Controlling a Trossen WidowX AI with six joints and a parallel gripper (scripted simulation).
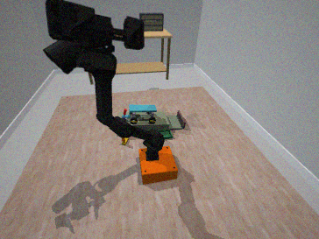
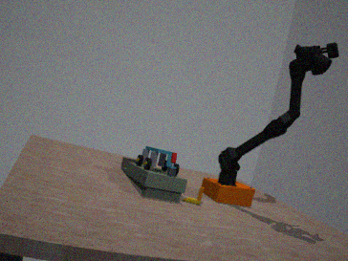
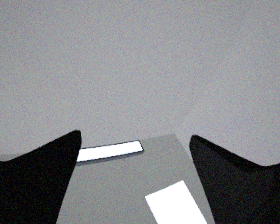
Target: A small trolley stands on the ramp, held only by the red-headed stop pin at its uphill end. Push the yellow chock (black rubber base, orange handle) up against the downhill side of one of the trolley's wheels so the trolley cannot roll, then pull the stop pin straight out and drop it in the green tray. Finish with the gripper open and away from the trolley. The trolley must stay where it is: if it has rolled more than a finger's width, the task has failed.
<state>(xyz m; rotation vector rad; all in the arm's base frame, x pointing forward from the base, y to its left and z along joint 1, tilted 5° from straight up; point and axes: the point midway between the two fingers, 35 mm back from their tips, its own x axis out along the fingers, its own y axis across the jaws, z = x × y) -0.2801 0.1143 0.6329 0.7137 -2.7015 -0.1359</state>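
Observation:
The trolley (image 1: 142, 108) (image 2: 160, 150), with a blue top and dark wheels, stands on the grey-green ramp (image 1: 159, 126) (image 2: 164, 182). The red-headed stop pin (image 1: 125, 111) (image 2: 174, 158) is upright at its uphill end. The yellow chock (image 1: 125, 141) (image 2: 192, 200) is on the table beside the ramp's uphill end, away from the wheels, its handle up. The green tray (image 1: 166, 135) is partly visible between the ramp and the arm's base; I cannot make it out in the exterior view. My gripper (image 3: 136, 138) is open and empty, raised high and far from the trolley.
The orange base block (image 1: 159, 171) (image 2: 230, 193) carries the arm, near the tray and chock. A dark upright plate (image 1: 180, 119) stands at the ramp's low end. A wooden shelf unit (image 1: 142, 67) is in the background. The wrist view shows pale surfaces and bright white panels (image 3: 176, 204).

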